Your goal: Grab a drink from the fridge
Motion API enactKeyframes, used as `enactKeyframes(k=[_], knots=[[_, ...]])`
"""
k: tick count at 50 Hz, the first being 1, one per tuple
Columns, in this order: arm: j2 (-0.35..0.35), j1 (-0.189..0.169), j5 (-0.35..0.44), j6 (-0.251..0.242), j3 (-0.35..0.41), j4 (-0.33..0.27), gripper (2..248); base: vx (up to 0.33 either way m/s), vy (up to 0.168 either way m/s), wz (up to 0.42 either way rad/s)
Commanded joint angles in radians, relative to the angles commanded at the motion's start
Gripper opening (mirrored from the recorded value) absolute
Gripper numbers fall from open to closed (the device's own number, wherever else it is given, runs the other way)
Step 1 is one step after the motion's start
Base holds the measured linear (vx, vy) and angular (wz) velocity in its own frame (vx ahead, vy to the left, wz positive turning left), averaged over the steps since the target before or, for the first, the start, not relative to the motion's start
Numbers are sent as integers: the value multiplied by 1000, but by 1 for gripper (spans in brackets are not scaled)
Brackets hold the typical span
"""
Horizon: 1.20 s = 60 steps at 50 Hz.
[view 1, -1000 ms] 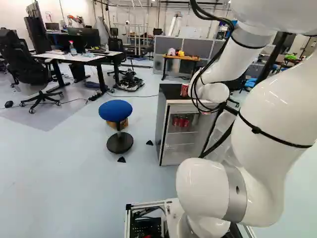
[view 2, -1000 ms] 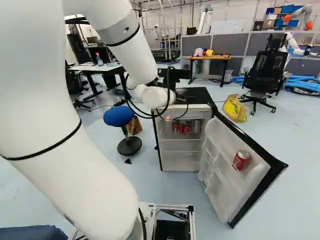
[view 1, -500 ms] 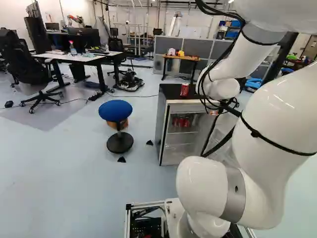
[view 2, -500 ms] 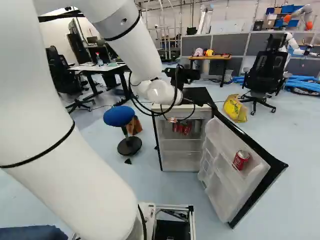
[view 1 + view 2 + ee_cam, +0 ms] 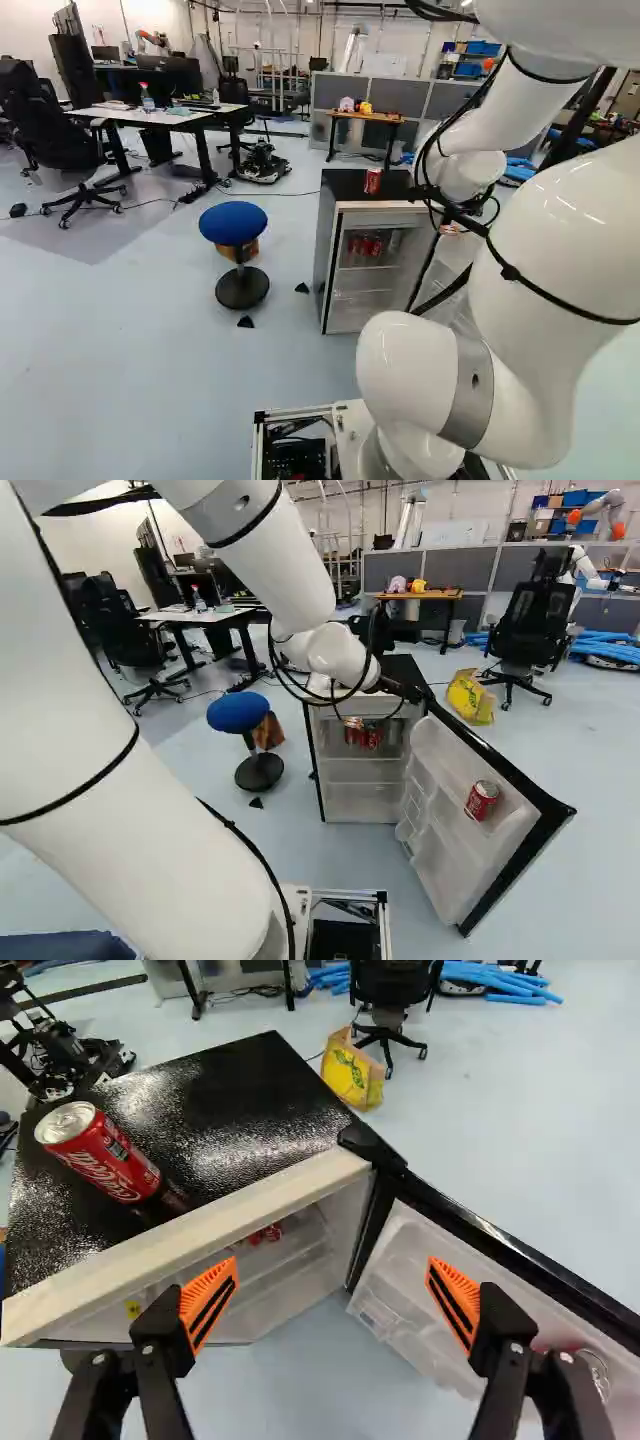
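The gripper [image 5: 405, 689] had its two fingers [image 5: 203, 1295] wide apart. A red soda can [image 5: 482, 800] sat in the open fridge door [image 5: 448, 845]. More red cans [image 5: 363, 737] sat high inside the fridge [image 5: 326, 240]. Another can [image 5: 100, 1155] stood on its black top [image 5: 250, 1090]. Past it was a yellow bag [image 5: 466, 696].

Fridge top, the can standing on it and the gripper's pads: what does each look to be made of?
Fridge top: glossy black, perhaps coated metal or plastic; the speckled glare leaves that open.
Can: metal, likely aluminium, printed shiny red, with a bare silvery lid.
Pads: matt orange with slots, probably rubber or flexible plastic.
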<state>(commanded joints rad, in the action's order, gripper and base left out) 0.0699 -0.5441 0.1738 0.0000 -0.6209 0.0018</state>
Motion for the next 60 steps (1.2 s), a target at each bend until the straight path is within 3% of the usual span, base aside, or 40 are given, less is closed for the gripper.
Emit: enactKeyframes(k=[46,60], knots=[[-17,-132,-336,0,-136,0,247,0,0,0],[-79,-164,-416,0,-197,0,247,0,0,0]])
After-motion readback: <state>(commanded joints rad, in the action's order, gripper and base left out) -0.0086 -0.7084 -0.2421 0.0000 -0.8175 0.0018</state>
